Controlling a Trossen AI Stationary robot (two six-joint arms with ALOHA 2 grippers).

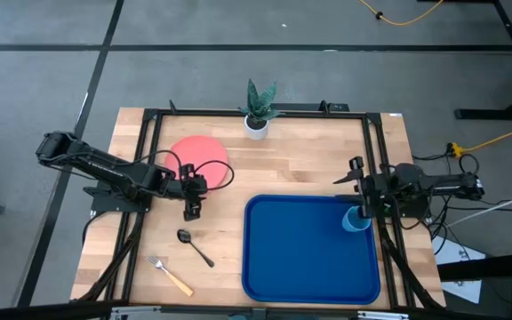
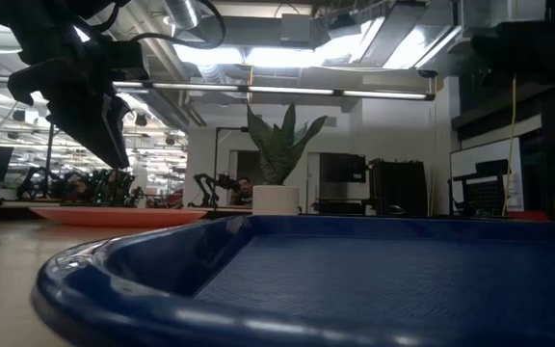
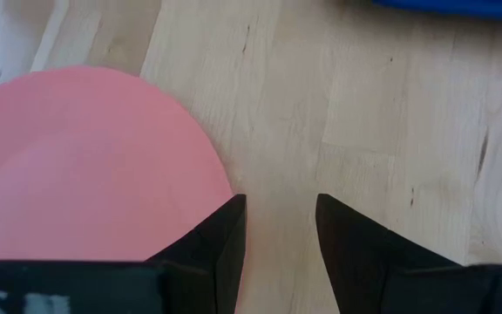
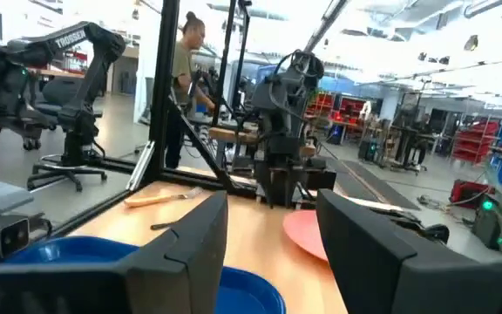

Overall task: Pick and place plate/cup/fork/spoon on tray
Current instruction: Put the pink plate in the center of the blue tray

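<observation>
The salmon-pink plate lies flat on the table's far left part. The dark spoon and the tan-handled fork lie on the table nearer the front. The deep-blue tray lies at the right. The light-blue cup stands in the tray's far right corner. My left gripper points down, open, above the bare wood just beside the plate's near right edge; the low view shows it clear of the table. My right gripper is open and level, well above the table. My right gripper stands open higher than the cup, its fingers level and pointing toward the table's left side. No finger touches the cup.
A white pot with a green plant stands at the table's far edge, also in the low view. A black frame runs along the table's edges. A person stands in the room beyond the table.
</observation>
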